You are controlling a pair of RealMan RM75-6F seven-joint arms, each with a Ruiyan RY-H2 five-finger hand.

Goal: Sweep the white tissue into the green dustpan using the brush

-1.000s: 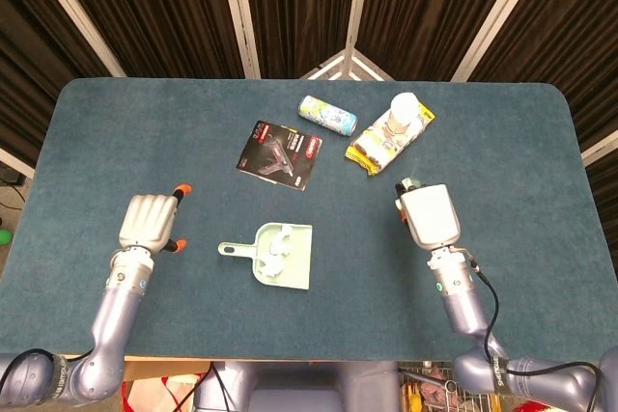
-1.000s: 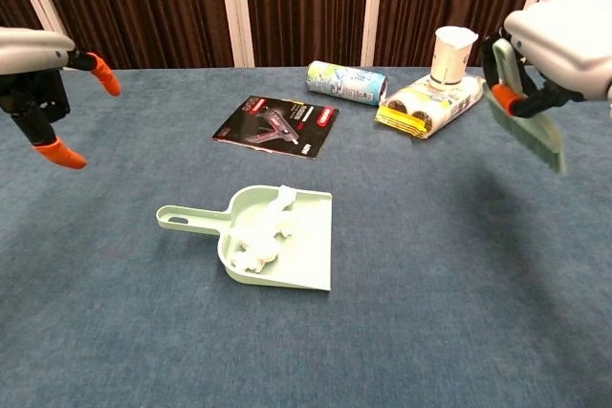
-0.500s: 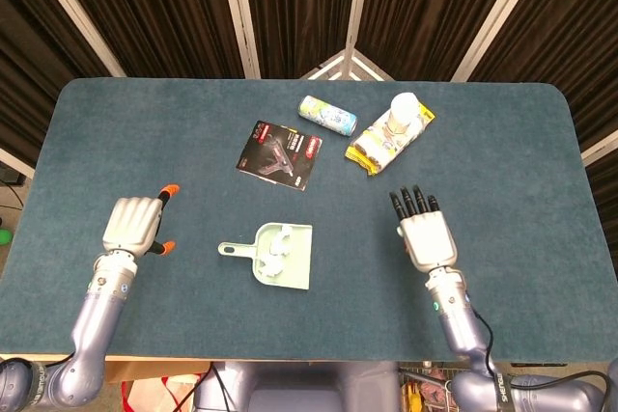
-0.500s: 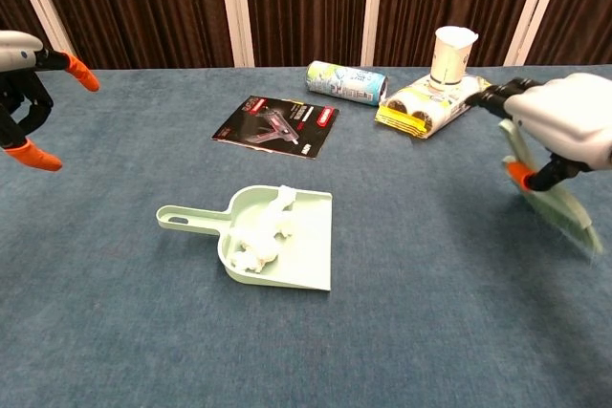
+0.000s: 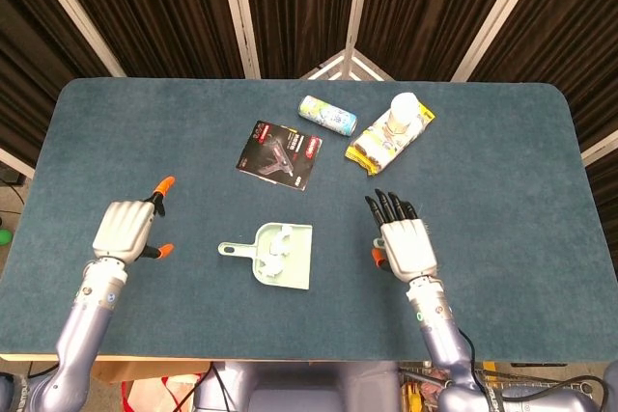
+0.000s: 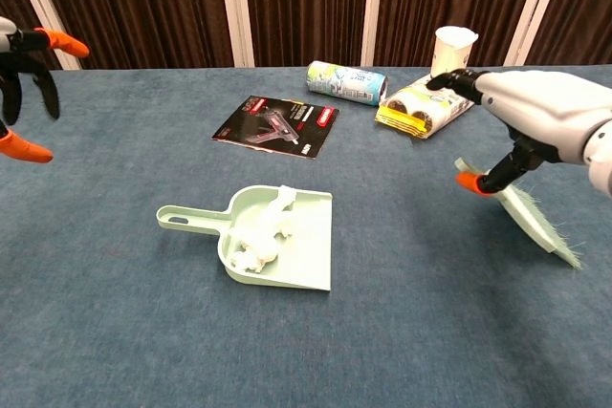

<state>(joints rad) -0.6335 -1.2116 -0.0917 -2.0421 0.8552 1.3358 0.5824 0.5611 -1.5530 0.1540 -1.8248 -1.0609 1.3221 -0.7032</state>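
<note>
1. Near the middle of my blue table [image 5: 502, 161], a green dustpan [image 5: 288, 263] lies flat, its handle pointing toward my left side and its wide mouth toward my right.
2. White tissue [image 6: 265, 234]: crumpled, lying inside the dustpan's tray, fully on the green surface.
3. Brush [image 6: 532, 219]: pale green, seen in the chest view low at the right, bristle edge slanting down toward the cloth. From the head view it is hidden under my hand.
4. Right hand [image 5: 400, 238]: palm down just right of the dustpan, dark fingers [image 5: 386, 206] stretched forward and apart. In the chest view its orange-tipped thumb sits against the upper end of the brush. I cannot tell whether it grips the brush or merely touches it.
5. Left hand [image 5: 126, 231]: well left of the dustpan handle, holding nothing, orange fingertips [image 5: 164, 183] spread apart above the cloth.
6. Black leaflet [image 5: 281, 155]: flat on the table, beyond the dustpan.
7. Can [image 5: 326, 115]: pale printed label, lying on its side behind the leaflet.
8. Yellow packet [image 5: 388, 140]: lying to the right of the can, with a white paper cup [image 6: 452, 54] standing at its far end.
</note>
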